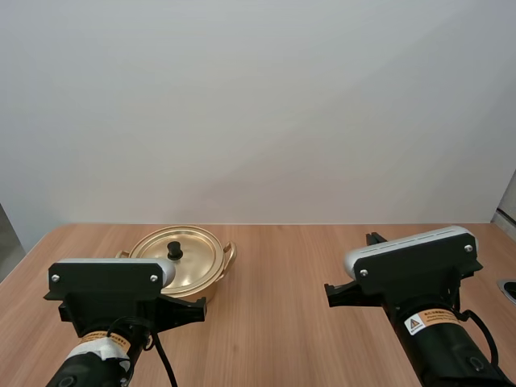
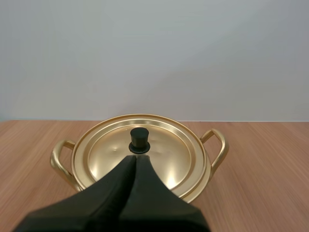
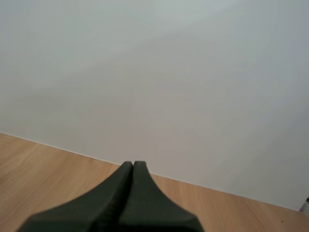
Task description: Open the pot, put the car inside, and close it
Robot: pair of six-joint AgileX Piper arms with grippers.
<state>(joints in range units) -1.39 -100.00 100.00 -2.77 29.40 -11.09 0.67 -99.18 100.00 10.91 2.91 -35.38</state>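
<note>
Left claw (image 2: 135,157) and right claw (image 3: 133,164) both pinched together, empty; shiny gold two-handled pot (image 2: 203,181) wears its lid (image 2: 166,154), black knob (image 2: 139,138).

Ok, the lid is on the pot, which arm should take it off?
Left, probably: the left gripper, shut, points straight at the knob of the lid, close by. The right gripper, shut, faces bare table.

You face a plain, pale grey-white wall (image 1: 258,105) that spans the high view from 9 o'clock over 12 to 3 o'clock, under soft, even light. Below it, from 4 to 8 o'clock, you have a light-brown wood-grain counter (image 1: 290,266); its far edge meets the wall in a straight line.
</note>
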